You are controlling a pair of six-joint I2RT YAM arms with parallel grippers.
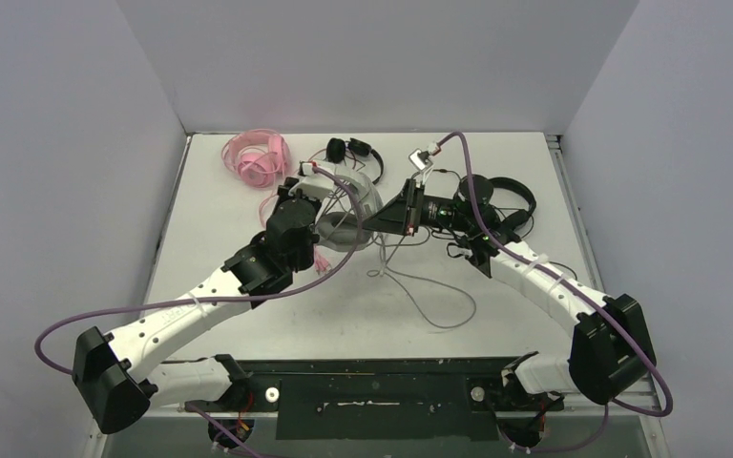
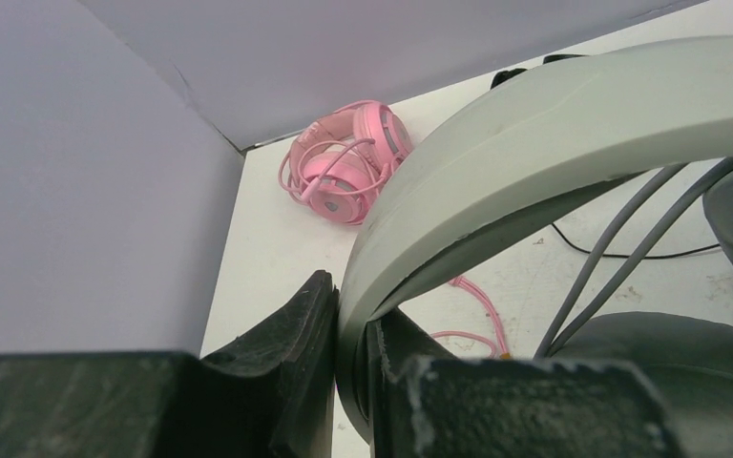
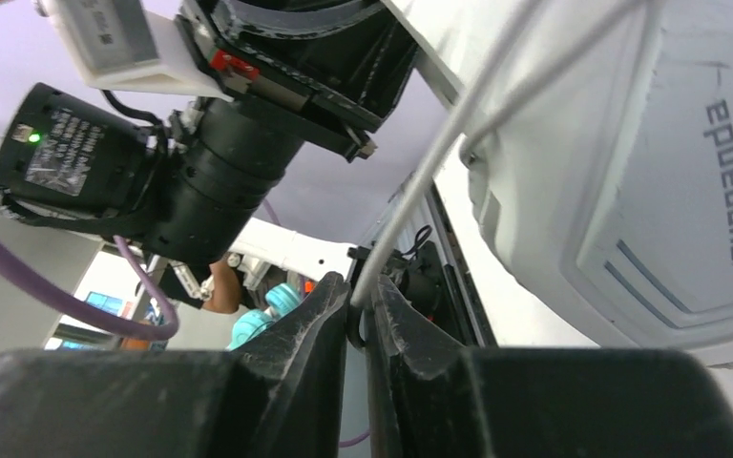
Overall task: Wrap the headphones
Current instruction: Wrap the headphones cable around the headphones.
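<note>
- Seen from above, the fingertips of the left arm are hidden under its own wrist and camera, so its grip shows only in the left wrist view.
- The left gripper (image 2: 351, 329) is clenched on the headband of the white-grey headset (image 1: 363, 196). The pale band rises from between the two fingers and arches away to the right, where the frame edge cuts it off.
- The right gripper (image 3: 361, 305) is pinched on a thin grey cord (image 3: 410, 191), which runs up out of the narrow gap between the fingers and past the headset's ear cup (image 3: 630, 191).
- That ear cup fills the right side of the right wrist view and is cropped. It is just beside the fingers, not between them.
- The white-grey headset is over the middle of the table (image 1: 534, 324), between the two wrists. It is lifted off the table.
- More grey cord lies in loose loops on the table in front of the grippers. Where it ends is hard to make out.
- The pink headset (image 1: 258, 157) lies near the far left corner, its cable bundled around it, apart from both grippers. A further stretch of pink cable (image 2: 482, 305) is partly hidden behind the headband.
- One small black headset (image 1: 353, 150) lies at the far edge, just behind the left wrist.
- The other black headset (image 1: 511, 196) is on the far right, partly covered by the right arm.
</note>
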